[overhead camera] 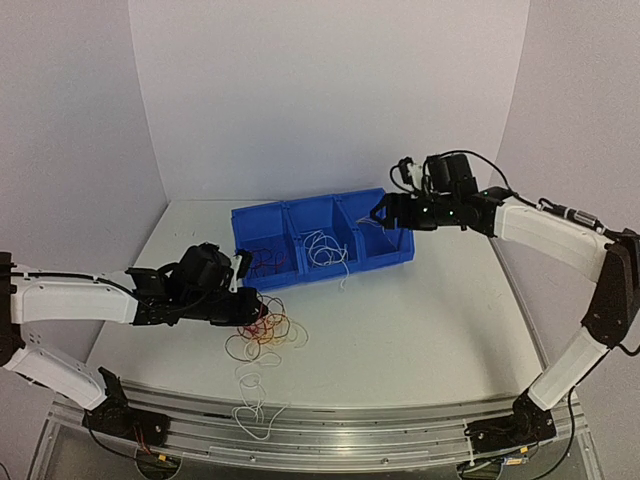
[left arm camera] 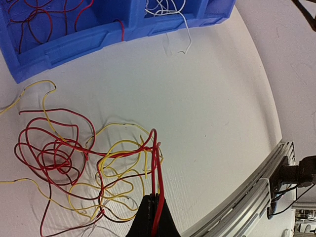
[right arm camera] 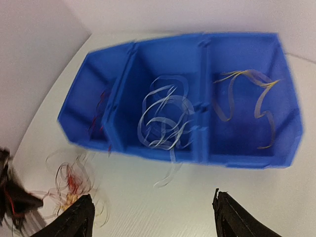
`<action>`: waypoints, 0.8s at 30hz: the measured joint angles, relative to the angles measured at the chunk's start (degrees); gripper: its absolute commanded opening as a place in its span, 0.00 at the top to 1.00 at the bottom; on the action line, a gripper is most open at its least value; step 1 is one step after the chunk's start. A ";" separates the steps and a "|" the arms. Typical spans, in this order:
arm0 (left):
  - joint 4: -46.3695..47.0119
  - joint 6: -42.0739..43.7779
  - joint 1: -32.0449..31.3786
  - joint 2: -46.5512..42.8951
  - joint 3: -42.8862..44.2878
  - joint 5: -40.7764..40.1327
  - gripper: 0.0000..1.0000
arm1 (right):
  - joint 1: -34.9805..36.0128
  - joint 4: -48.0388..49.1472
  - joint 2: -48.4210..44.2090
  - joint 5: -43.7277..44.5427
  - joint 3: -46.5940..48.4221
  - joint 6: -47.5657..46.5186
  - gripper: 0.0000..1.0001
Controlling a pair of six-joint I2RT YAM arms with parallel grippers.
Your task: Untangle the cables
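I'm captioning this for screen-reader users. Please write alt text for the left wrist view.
The left gripper is shut on a dark red cable leading into a tangle of dark red and yellow cables on the white table. Behind it, a blue bin holds more dark red cables and white cables, one white end trailing over its front wall.

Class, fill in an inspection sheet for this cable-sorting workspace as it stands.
Surface: white tabletop.
Job's things: tangle of thin dark red and yellow wires beside blue three-compartment plastic bin; thin white wire near front edge; sorted wires inside bin.
Clutter: nothing seen.
Grippers: left gripper shut on dark red wire; right gripper open, raised near bin's right end.
Cables: thick black robot cable looped at right wrist.
Surroundings: white walls; aluminium rail.
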 measured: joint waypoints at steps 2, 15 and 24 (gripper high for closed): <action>0.73 0.55 -0.65 1.03 0.49 0.75 1.00 | 5.26 -0.17 0.72 -4.67 -3.68 -3.42 0.27; 1.38 0.77 -3.18 5.73 3.44 1.25 1.00 | 15.69 1.41 13.82 -19.59 -9.32 -13.99 0.40; 1.17 -0.78 -3.65 6.64 3.49 0.85 1.00 | 15.98 4.35 22.47 -20.17 -6.29 -15.92 0.44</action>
